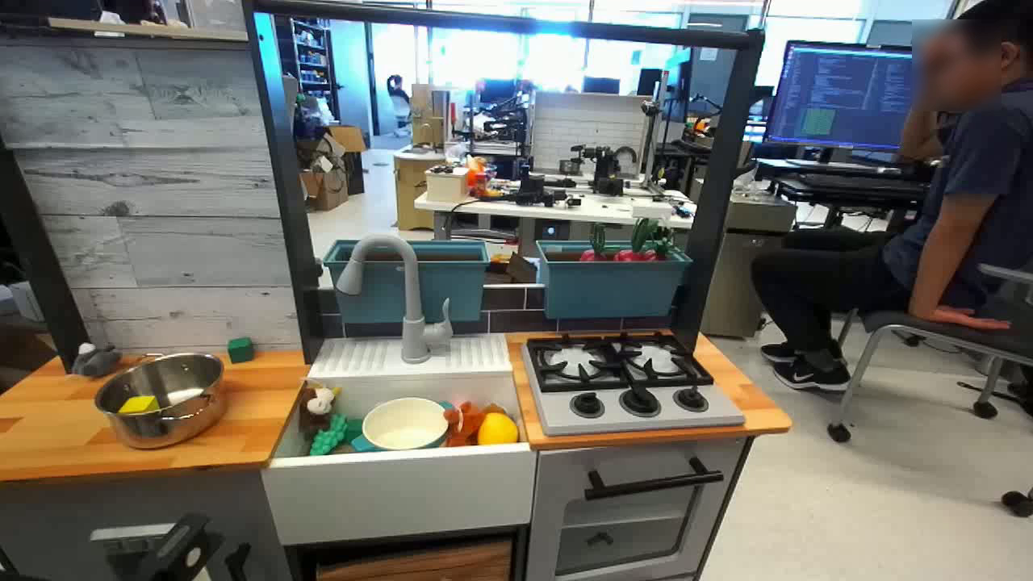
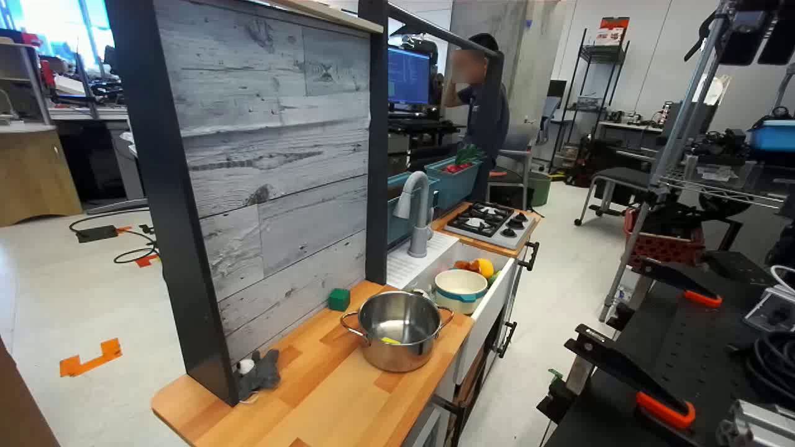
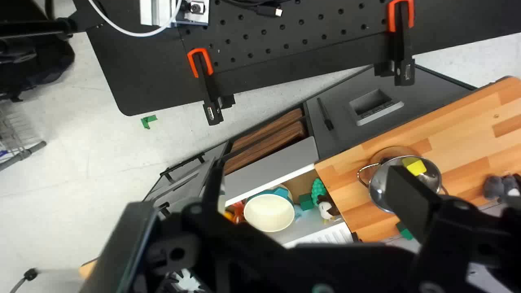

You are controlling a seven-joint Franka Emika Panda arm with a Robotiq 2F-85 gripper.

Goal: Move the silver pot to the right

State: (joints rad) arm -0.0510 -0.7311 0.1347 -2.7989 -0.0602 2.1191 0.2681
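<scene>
Silver pot (image 2: 400,358) holds a yellow block (image 1: 139,404); the gripper (image 3: 267,193) gapes wide and empty.

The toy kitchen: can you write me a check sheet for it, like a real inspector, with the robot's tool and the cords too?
Surface: wooden counter, beside the sink.
Job's things: silver pot stands upright on the counter, a yellow block inside.
Clutter: green block and gray toy on the counter; cream bowl and round yellow toy in the sink.
Tool: open wide, gripping nothing; seen only in the wrist view.
Cables: white cord curves over the black table.
Surroundings: person sitting near a screen.
</scene>
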